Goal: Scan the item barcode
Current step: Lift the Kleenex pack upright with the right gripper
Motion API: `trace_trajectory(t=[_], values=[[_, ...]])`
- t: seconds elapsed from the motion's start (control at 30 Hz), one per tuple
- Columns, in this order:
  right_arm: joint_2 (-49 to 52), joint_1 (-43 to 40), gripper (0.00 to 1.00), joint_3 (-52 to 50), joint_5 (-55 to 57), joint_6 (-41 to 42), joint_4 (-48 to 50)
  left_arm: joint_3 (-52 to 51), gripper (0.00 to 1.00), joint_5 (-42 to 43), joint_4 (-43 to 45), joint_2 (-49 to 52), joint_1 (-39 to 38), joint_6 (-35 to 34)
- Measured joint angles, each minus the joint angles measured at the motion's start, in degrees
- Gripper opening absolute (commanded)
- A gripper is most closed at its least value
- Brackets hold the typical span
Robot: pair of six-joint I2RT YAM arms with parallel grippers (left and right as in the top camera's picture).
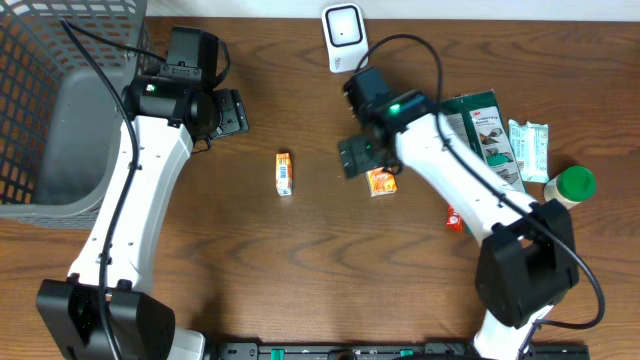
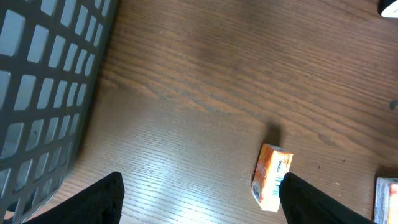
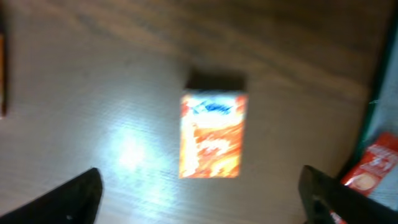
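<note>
No legible txt; print on orange box [image 3: 211, 135] too blurry.

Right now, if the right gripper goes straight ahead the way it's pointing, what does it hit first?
Most likely the orange box, centred ahead of the open right gripper on the table. The wrist view is blurred, so depth is unclear.

Noted on brown wooden table [image 2: 205, 74]: small orange-and-white cardboard box [image 2: 272, 176], lying near one black fingertip [image 2: 311, 202] of wide-spread left gripper [image 2: 205, 202]. Grey plastic mesh basket [image 2: 43, 81] is seen at left.
</note>
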Motion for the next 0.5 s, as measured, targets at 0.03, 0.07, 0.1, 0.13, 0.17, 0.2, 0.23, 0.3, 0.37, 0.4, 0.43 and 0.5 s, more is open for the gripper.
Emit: trace_trajectory(t=[0.03, 0.07, 0.1, 0.13, 0.17, 0.2, 0.23, 0.3, 0.37, 0.4, 0.43, 0.5], values=[[0.0, 1.2, 0.99, -0.1, 0.0, 0.5, 0.6, 0.0, 0.80, 0.0, 0.0, 0.0, 0.0, 0.0], [0.0, 2.3, 0.99, -0.3, 0.1, 0.8, 1.6, 0.0, 0.80, 0.0, 0.0, 0.0, 0.0, 0.0], [0.0, 3.5, 0.99, -0.5, 0.0, 1.2, 3.1, 0.0, 0.80, 0.0, 0.0, 0.0, 0.0, 0.0], [0.0, 4.4, 0.92, -0.7, 0.0, 1.4, 4.1, 0.0, 0.80, 0.0, 0.0, 0.0, 0.0, 0.0], [0.0, 5.1, 0.82, -1.0, 0.0, 1.4, 4.8, 0.0, 0.80, 0.0, 0.0, 0.0, 0.0, 0.0], [0.0, 6.0, 0.72, -1.4, 0.0, 1.5, 5.1, 0.0, 0.80, 0.0, 0.0, 0.0, 0.0, 0.0], [0.0, 6.6, 0.65, -1.8, 0.2, 1.8, 5.3, 0.0, 0.80, 0.0, 0.0, 0.0, 0.0, 0.0], [0.0, 7.7, 0.58, -2.9, 1.5, 3.1, 5.4, 0.0, 0.80, 0.0, 0.0, 0.0, 0.0, 0.0], [0.0, 8.4, 0.56, -4.4, 4.5, 5.0, 5.7, 0.0, 0.80, 0.0, 0.0, 0.0, 0.0, 0.0], [0.0, 8.7, 0.56, -5.4, 6.4, 6.0, 6.3, 0.0, 0.80, 0.0, 0.0, 0.0, 0.0, 0.0], [0.0, 9.0, 0.56, -6.3, 8.0, 6.7, 7.0, 0.0, 0.80, 0.0, 0.0, 0.0, 0.0, 0.0], [0.0, 9.5, 0.54, -8.8, 11.0, 7.7, 10.3, 0.0, 0.80, 0.0, 0.0, 0.0, 0.0, 0.0]])
